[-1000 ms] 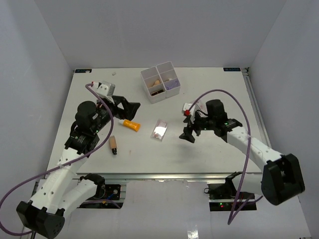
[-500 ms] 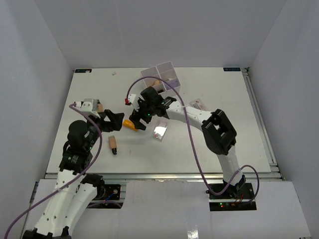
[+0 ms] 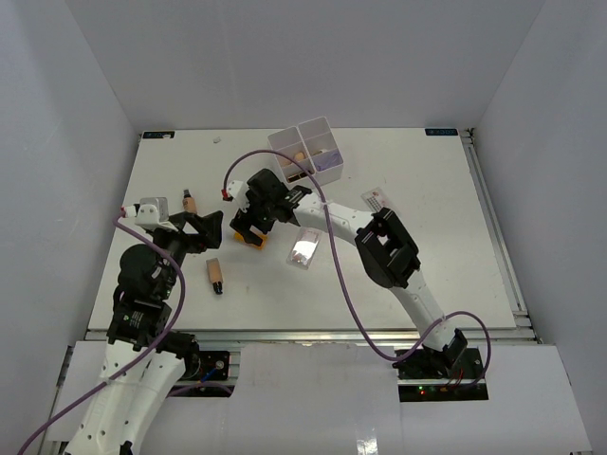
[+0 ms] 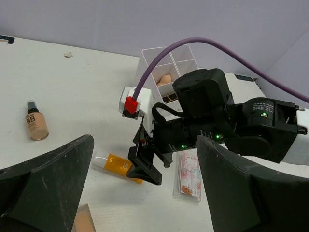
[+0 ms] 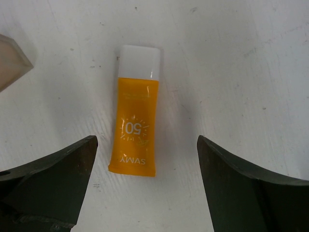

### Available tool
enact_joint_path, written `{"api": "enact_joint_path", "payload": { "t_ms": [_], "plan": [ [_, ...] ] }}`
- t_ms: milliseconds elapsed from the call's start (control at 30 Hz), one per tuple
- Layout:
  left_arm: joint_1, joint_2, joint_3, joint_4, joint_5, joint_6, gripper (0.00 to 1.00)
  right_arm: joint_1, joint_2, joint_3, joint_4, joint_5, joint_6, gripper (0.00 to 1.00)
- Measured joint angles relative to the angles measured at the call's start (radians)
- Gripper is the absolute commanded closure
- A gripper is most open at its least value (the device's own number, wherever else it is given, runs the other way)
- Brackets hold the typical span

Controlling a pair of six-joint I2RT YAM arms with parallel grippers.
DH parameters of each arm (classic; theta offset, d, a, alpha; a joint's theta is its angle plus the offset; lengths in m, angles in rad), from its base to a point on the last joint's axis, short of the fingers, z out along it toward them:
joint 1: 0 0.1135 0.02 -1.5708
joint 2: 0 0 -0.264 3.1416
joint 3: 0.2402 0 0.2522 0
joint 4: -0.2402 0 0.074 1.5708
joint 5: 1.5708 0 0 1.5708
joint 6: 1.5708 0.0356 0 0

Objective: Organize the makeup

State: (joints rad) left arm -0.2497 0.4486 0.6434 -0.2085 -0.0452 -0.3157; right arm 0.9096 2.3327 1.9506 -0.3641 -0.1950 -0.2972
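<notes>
An orange tube with a white cap lies flat on the table, also seen from above. My right gripper hovers open just over it, the tube's flat end lying between the fingers. My left gripper is open and empty, left of the tube. A clear pink palette lies right of the tube. A tan bottle lies at the far left. A tan piece with a dark cap rests nearer the front. A white-red packet lies to the right.
The white four-compartment box stands at the back, with a beige sponge in one compartment. The right arm stretches across the middle of the table, trailing a purple cable. White walls enclose the table on three sides.
The right arm swung from the right side across the table to the orange tube. The left arm drew back toward the near left, away from the tube.
</notes>
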Motion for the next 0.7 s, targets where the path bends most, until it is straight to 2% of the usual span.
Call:
{"api": "enact_joint_path", "payload": {
  "t_ms": [233,400,567,700],
  "plan": [
    [0.000,-0.001,0.000,0.000,0.000,0.000,0.02,-0.003,0.052,0.008,0.003,0.017,0.000,0.02],
    [0.000,-0.001,0.000,0.000,0.000,0.000,0.02,-0.002,0.062,0.008,0.011,0.018,0.000,0.18],
    [0.000,-0.001,-0.002,0.001,0.000,0.000,0.02,-0.005,0.059,-0.012,0.043,0.018,0.000,0.47],
    [0.000,0.001,-0.004,0.001,0.000,0.000,0.02,-0.005,0.047,-0.044,0.080,0.009,-0.005,0.60]
  ]
}}
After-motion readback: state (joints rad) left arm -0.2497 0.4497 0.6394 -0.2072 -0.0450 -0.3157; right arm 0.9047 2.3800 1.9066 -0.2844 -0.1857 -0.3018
